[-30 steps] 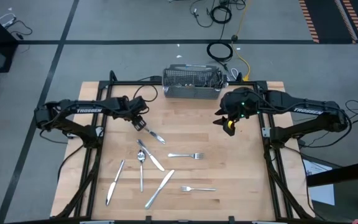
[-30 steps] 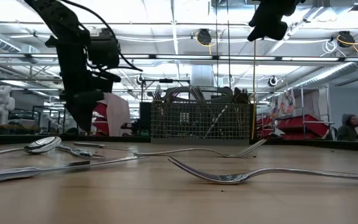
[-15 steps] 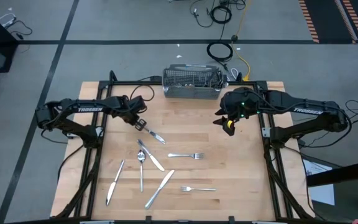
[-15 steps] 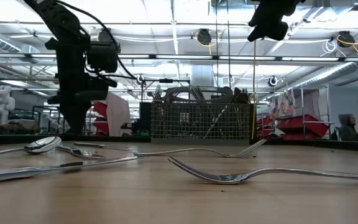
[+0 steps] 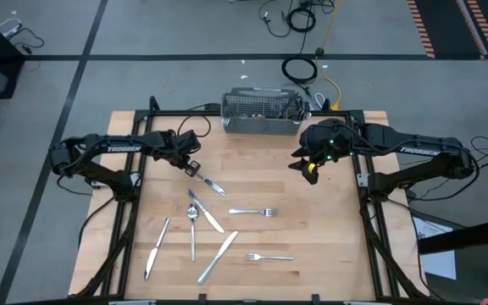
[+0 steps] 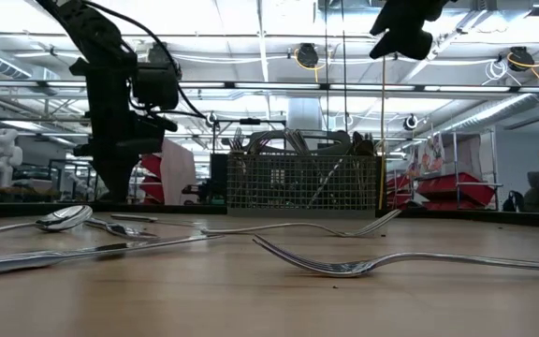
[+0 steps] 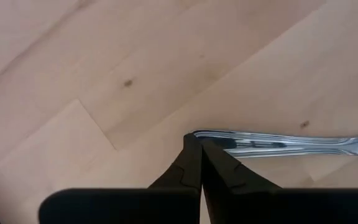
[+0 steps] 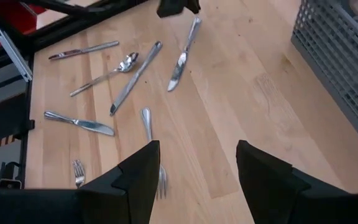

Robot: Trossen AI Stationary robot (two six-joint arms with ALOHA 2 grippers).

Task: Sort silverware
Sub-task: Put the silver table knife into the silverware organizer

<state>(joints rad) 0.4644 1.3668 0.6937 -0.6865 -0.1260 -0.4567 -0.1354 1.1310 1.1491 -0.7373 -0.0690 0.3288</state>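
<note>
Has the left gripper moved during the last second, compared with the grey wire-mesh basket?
No, not noticeably. In the high view the left gripper has kept its distance from the grey wire-mesh basket and is shut on the handle of a silver table knife.

right gripper [image 8: 196, 180]: fingers spread, above bare desk [image 8: 241, 106] | silverware [image 8: 135, 74]: scattered ahead, flat | mesh basket [image 8: 344, 68]: to one side | left gripper [image 8: 178, 6]: far, on a knife [image 8: 182, 55]

On the wooden desk [image 5: 329, 229] lie four shiny metal table knives [image 5: 217, 257], two slim silver forks [image 5: 254, 212] and one spoon [image 5: 192, 222].
</note>
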